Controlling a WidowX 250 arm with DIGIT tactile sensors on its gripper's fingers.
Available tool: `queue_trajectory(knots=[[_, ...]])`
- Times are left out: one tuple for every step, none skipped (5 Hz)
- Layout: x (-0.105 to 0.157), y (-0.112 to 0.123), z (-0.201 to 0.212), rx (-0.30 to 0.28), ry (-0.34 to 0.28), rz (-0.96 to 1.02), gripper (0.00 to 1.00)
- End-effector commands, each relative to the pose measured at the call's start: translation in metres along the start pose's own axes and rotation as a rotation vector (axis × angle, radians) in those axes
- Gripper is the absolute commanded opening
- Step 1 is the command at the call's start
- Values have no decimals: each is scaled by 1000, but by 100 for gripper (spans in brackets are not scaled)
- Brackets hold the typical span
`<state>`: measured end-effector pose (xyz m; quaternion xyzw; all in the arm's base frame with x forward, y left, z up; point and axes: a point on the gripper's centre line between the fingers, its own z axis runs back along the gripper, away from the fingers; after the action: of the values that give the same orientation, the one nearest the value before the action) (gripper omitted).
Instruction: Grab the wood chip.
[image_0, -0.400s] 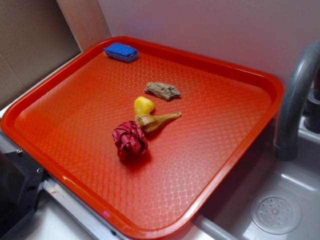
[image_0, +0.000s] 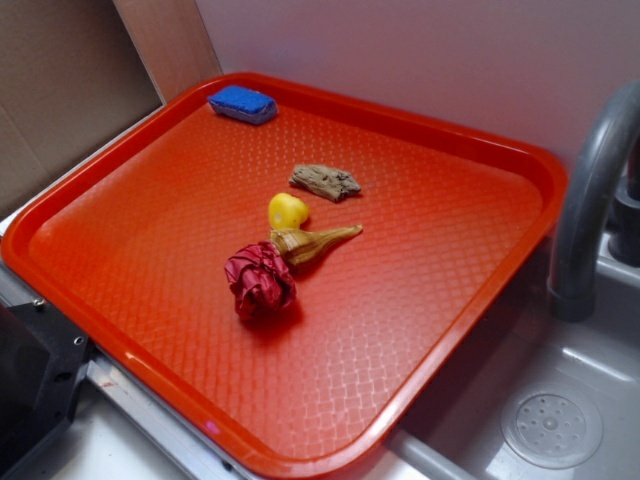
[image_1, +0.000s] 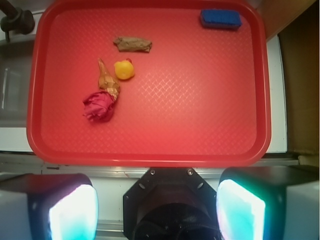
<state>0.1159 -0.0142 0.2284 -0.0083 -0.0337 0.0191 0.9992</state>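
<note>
- Holding my gripper (image_1: 157, 200) high above the tray's (image_1: 150, 155) near edge, fingers spread wide, grasping nothing.
- Chip (image_1: 132, 44) lies flat, mid-tray toward the far side, just beyond the yellow toy (image_1: 124, 70).
- Risk: a low, jagged chip may slip the pads; a wide descent could knock the toy or shell (image_1: 106, 80).
- Both views show the faucet (image_0: 590, 200); wrist view alone shows the fingers (image_1: 240, 207).

**A toy kitchen sink setup**

A grey faucet (image_0: 592, 190) arches over a grey sink basin (image_0: 520, 380) with a round drain (image_0: 552, 428). Beside it sits a red serving tray (image_0: 450, 330) holding a blue sponge (image_0: 243, 103).
</note>
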Motion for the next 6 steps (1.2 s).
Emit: queue_trajectory(knots=[[95, -15, -83, 213, -13, -215, 100], [141, -34, -117, 189, -69, -426, 100], [167, -46, -123, 158, -124, -553, 100], [192, -48, -151, 134, -104, -665, 100], [195, -51, -177, 103, -85, -689, 100], [175, -54, -189, -16, -22, -711, 100]])
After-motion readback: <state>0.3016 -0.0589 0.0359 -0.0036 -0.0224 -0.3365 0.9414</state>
